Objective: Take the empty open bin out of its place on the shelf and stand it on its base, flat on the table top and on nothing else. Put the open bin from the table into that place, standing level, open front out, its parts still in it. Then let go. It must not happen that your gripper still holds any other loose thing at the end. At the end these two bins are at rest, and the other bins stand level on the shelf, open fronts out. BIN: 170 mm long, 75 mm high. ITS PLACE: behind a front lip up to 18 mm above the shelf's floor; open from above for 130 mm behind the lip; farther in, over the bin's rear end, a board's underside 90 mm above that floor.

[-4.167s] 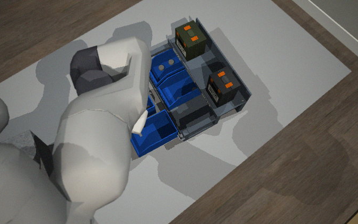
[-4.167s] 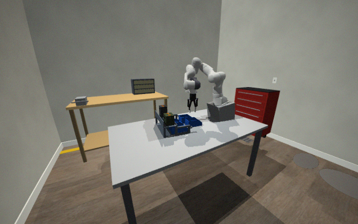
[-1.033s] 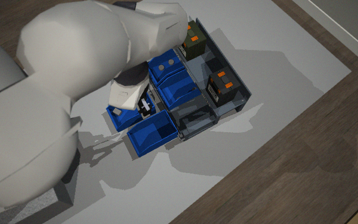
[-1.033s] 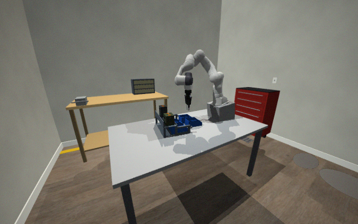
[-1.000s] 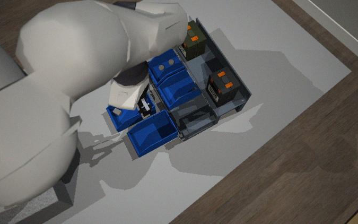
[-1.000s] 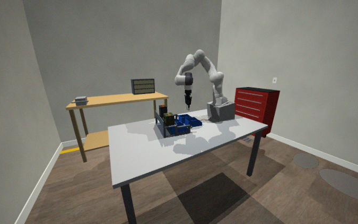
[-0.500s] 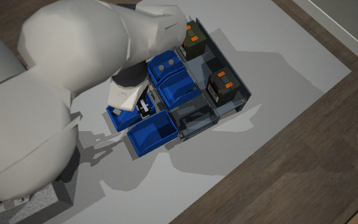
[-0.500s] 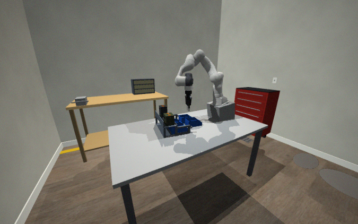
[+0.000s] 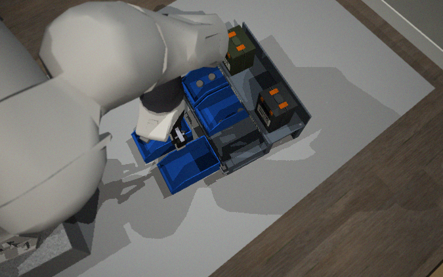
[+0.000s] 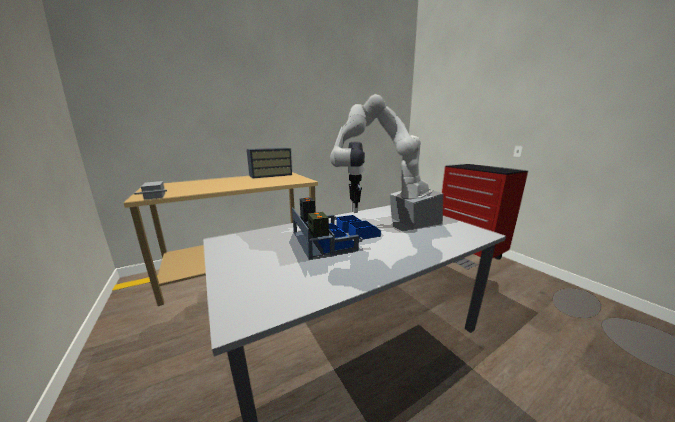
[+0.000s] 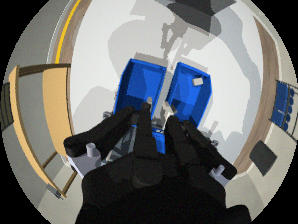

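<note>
An empty blue bin (image 9: 188, 164) (image 11: 141, 88) stands on the table (image 9: 319, 51) (image 10: 276, 283), just in front of the shelf's (image 9: 279, 77) (image 10: 323, 246) vacant place (image 9: 239, 144). Beside it stands a second blue bin (image 9: 152, 147) (image 11: 193, 95) with a small white part inside. In the top view my wrist hides most of it. My gripper (image 9: 180, 136) (image 10: 354, 202) (image 11: 156, 105) hangs just above the gap between the two bins. Its fingers are nearly together and hold nothing. Two more blue bins (image 9: 203, 81) (image 9: 222, 109) with parts sit in the shelf.
An olive case (image 9: 239, 50) and a black case (image 9: 275, 106) stand on the shelf's upper board. The robot's grey base block (image 10: 415, 209) (image 9: 61, 241) is behind the table bins. A wooden bench (image 10: 213, 186) and a red cabinet (image 10: 483, 199) stand off the table.
</note>
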Motion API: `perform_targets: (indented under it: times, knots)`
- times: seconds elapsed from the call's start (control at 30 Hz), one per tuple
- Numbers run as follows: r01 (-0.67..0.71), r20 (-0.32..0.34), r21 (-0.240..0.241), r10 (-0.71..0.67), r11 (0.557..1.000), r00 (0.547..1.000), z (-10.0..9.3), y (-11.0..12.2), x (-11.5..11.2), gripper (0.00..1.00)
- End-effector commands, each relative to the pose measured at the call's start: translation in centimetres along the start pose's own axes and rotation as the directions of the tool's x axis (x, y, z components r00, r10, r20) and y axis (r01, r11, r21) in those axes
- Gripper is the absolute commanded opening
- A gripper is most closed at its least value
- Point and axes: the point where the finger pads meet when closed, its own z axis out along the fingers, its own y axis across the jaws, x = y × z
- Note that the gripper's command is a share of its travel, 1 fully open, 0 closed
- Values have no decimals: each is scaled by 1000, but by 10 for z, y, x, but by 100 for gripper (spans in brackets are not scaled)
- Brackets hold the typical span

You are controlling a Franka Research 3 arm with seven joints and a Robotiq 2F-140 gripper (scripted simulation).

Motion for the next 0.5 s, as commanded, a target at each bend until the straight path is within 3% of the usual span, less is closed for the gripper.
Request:
perform_targets:
  times: [0.0,0.47]
  knots:
    - [-19,10,-8,19,1000,1000,7,3,-4,15]
    - [-19,10,-8,19,1000,1000,31,4,-4,15]
